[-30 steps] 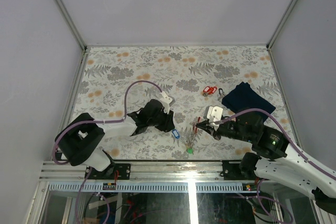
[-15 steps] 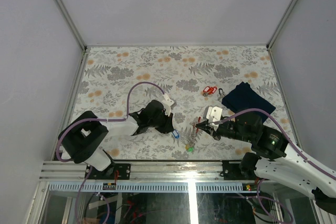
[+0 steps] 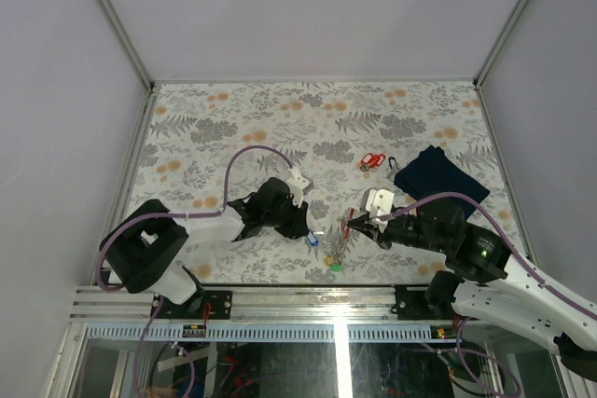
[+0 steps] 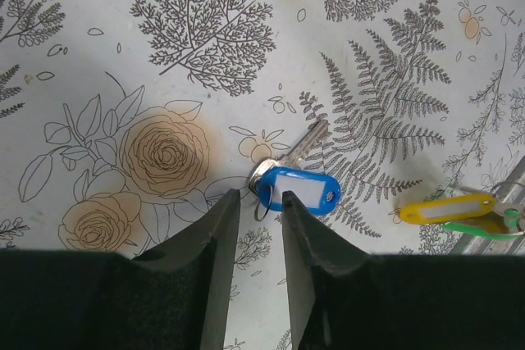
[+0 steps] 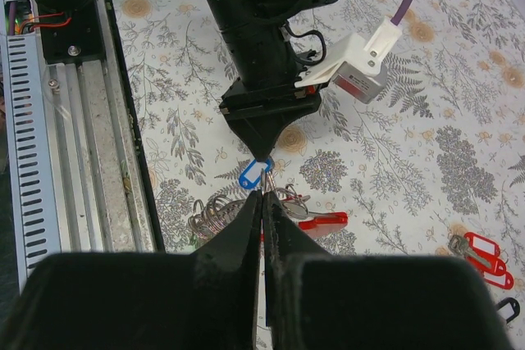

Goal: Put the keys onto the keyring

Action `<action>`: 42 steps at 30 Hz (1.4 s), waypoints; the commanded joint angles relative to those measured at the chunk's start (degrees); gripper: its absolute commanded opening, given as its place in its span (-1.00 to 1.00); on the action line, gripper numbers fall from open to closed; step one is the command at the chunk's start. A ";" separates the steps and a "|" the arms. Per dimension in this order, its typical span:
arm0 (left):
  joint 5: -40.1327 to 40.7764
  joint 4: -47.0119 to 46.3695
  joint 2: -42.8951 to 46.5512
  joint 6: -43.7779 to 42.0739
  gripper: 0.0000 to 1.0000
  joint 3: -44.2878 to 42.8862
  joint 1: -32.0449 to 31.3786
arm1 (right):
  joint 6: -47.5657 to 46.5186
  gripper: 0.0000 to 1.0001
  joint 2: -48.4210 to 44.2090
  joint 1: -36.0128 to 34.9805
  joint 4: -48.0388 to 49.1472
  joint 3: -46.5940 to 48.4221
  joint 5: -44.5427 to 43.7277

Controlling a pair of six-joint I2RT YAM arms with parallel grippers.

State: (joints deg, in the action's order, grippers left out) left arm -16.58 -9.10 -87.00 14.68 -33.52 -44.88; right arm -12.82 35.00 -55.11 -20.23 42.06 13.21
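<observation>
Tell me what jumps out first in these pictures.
The blue-tagged key lies on the flowered table, right at the tips of the left pincer, whose jaws stand slightly apart. The right pincer, pressed shut, points at it from the opposite side. Red-tagged keys lie farther back near a navy cloth.

The key is silvery metal with a dull shine. Its tag is glossy blue plastic with a white insert that looks like paper. The counter has a smooth matt cover with printed flowers. The fingers of the left hand look matt black and finely grainy. The cloth is dark navy and matt.
</observation>
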 commanded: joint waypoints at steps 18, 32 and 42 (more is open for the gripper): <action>-1.81 -0.89 0.23 -1.14 -0.92 1.50 0.32 | 1.61 -1.00 0.13 -0.19 4.83 0.05 1.69; 1.07 8.17 11.20 -6.65 -1.00 -4.16 0.32 | 0.55 -1.00 2.53 -0.16 -0.41 6.19 0.68; 3.38 17.64 25.75 -16.66 -1.00 -11.72 0.20 | 1.55 -1.00 10.72 -0.09 -5.42 14.96 6.22</action>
State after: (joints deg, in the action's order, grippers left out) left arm -15.03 3.88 -65.23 3.73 -41.76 -44.88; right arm -11.60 44.01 -55.11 -26.50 53.60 15.57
